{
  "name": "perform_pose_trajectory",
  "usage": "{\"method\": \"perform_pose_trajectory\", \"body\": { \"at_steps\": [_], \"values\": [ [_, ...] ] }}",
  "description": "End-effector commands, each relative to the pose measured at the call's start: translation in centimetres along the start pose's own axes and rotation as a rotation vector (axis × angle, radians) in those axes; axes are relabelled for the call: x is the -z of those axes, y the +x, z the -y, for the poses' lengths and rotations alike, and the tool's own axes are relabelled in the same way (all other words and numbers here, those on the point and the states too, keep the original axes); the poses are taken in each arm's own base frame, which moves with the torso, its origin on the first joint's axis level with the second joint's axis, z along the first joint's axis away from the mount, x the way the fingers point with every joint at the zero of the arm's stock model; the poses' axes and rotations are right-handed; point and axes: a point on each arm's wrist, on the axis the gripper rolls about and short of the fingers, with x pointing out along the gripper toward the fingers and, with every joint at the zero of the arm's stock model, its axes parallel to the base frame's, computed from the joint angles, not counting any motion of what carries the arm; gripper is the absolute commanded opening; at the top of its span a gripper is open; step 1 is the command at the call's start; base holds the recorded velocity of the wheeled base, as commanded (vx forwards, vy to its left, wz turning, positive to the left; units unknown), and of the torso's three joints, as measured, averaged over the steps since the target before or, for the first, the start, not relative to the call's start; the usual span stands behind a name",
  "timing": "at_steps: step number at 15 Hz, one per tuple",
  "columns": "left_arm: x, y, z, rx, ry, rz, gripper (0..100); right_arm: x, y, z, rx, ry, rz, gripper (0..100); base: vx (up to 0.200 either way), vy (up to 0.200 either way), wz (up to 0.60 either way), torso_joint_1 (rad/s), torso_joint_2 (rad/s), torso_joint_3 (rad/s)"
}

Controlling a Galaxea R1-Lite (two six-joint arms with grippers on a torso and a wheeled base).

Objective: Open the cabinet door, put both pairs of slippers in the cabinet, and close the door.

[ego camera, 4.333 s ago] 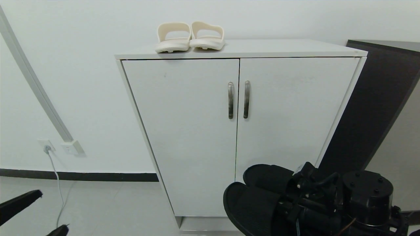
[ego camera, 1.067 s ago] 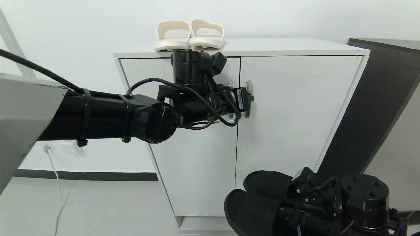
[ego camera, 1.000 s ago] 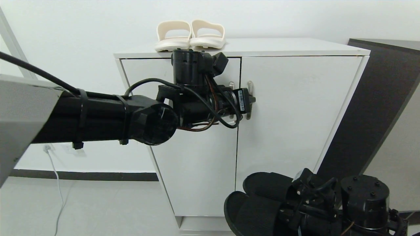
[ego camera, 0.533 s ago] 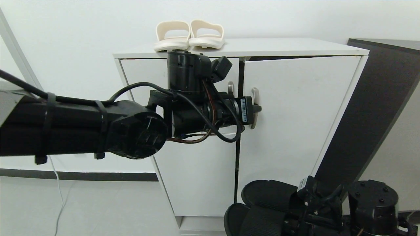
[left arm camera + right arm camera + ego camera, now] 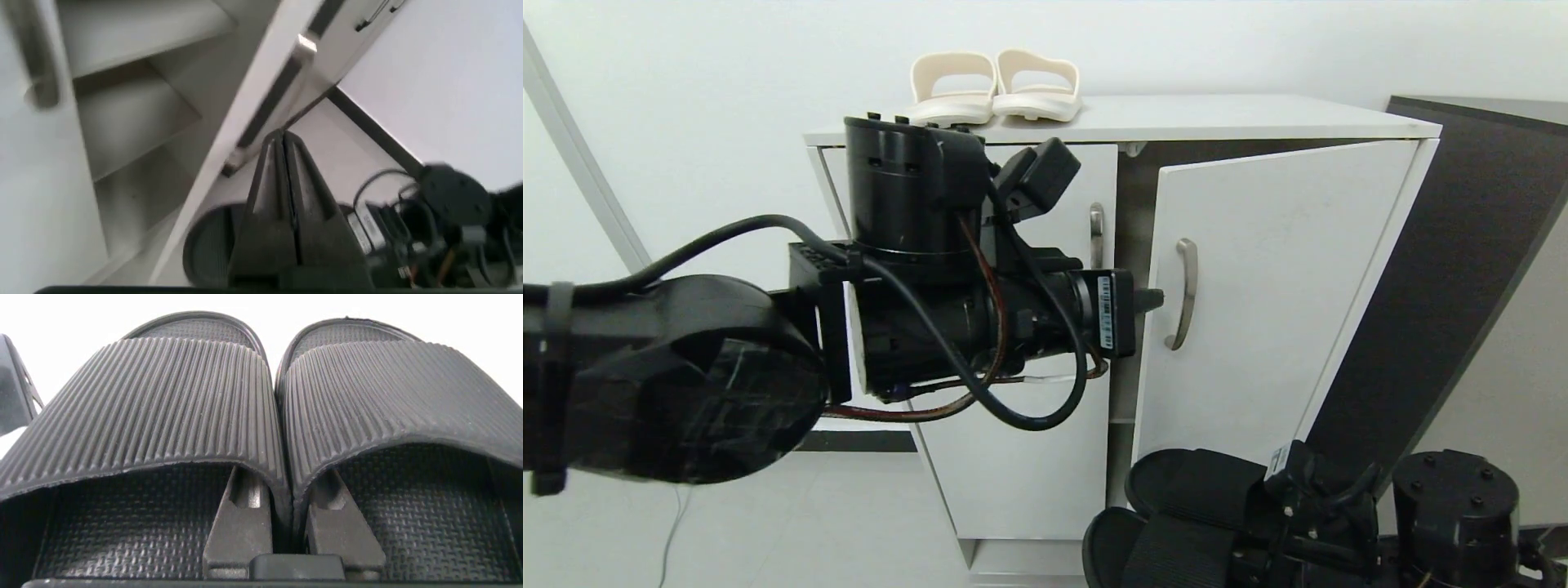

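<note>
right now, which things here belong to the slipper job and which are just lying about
Job: cabinet, its right door ajar; cream slippers on top; black slippers in the right claw; left claw by the door handle.
Just there: dark unit beside the cabinet; wall conduit.

Your left hand (image 5: 1153, 300) comes in, pulls the right cabinet door (image 5: 1274, 302) open by its handle (image 5: 1183, 294), and now sits closed just beside it.

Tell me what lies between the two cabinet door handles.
In the head view, the dark opening of the cabinet and the edge of the right door separate the left handle from the right handle.
</note>
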Motion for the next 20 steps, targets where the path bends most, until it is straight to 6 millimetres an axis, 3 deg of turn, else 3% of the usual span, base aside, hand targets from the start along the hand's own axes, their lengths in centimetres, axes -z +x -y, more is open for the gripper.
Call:
{"method": "perform_pose_trajectory", "body": {
  "at_steps": [1, 4, 8, 12, 14, 18, 20],
  "values": [
    [-0.7, -2.1, 0.0, -0.010, -0.004, 0.034, 0, 0.1, -0.1, -0.2, -0.006, -0.005, -0.003, 0, 0.000, 0.000, 0.00, 0.000, 0.00, 0.000],
    [-1.1, -1.5, -1.9, -0.041, -0.015, 0.041, 0, 0.6, -0.3, -1.0, -0.037, -0.023, -0.027, 0, 0.000, 0.000, 0.00, 0.000, 0.00, 0.000],
    [-0.5, 2.8, -4.7, -0.046, -0.024, 0.101, 0, 1.0, -0.6, -1.6, -0.061, -0.043, -0.044, 0, 0.000, 0.000, 0.00, 0.000, 0.00, 0.000],
    [0.1, 6.0, -5.9, -0.045, -0.024, 0.109, 0, 1.1, -0.5, -1.6, -0.061, -0.043, -0.050, 0, 0.000, 0.000, 0.00, 0.000, 0.00, 0.000],
    [0.2, 6.2, -5.7, -0.035, -0.022, 0.118, 0, 1.2, -0.5, -1.6, -0.064, -0.046, -0.055, 0, 0.000, 0.000, 0.00, 0.000, 0.00, 0.000],
    [0.4, 6.3, -4.8, -0.016, -0.060, 0.116, 0, 1.3, -0.5, -1.7, -0.070, -0.057, -0.059, 0, -0.200, 0.000, 0.00, 0.005, 0.00, 0.002],
    [1.1, 6.2, -2.0, 0.053, -0.077, 0.105, 0, 1.5, -0.6, -2.2, -0.088, -0.062, -0.069, 0, -0.200, 0.000, 0.00, 0.002, 0.00, 0.005]
  ]
}}
